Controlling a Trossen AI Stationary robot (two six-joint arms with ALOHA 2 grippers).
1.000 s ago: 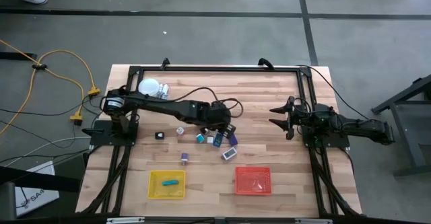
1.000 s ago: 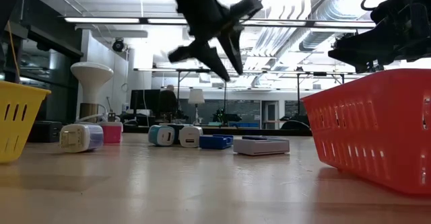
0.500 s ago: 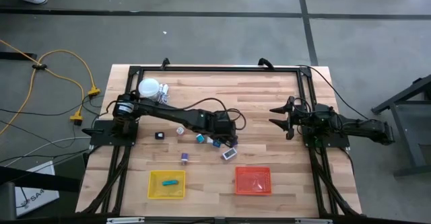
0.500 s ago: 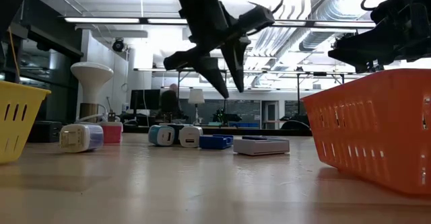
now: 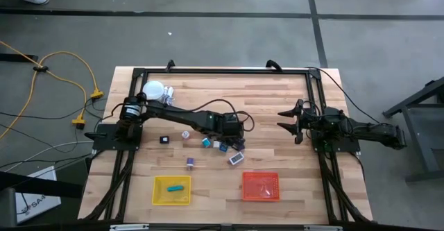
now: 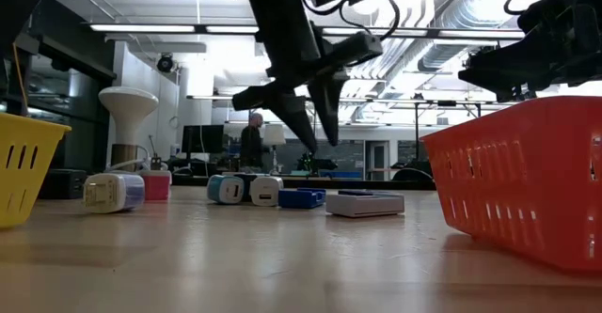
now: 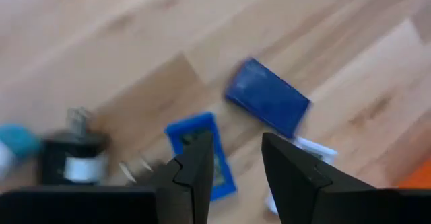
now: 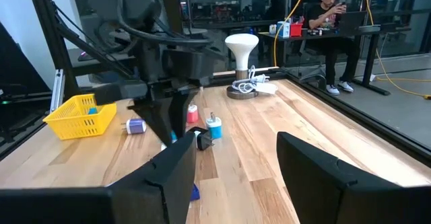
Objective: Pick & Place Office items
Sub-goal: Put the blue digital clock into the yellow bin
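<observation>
The office items lie in a loose group mid-table: a black block [image 5: 164,139], a white-purple piece [image 5: 185,134], a teal piece [image 5: 207,142], a blue block [image 5: 223,146], a white-blue piece [image 5: 236,159] and a purple roll [image 5: 190,163]. My left gripper [image 5: 234,139] hangs open above them [image 6: 315,134], touching nothing. In the left wrist view its fingers [image 7: 236,160] hover over a bright blue block [image 7: 202,153], beside a dark blue block [image 7: 268,105]. My right gripper [image 5: 288,120] waits open at the table's right side.
A yellow mesh tray [image 5: 172,190] with a teal item [image 5: 175,187] inside and an orange mesh tray [image 5: 261,186] stand near the near edge. A white globe on a stand [image 5: 154,90] sits at the far left. A person [image 8: 330,9] sits beyond the table.
My left gripper has come down toward the group of items and shifted a little toward the near edge, staying open. The items have not moved.
</observation>
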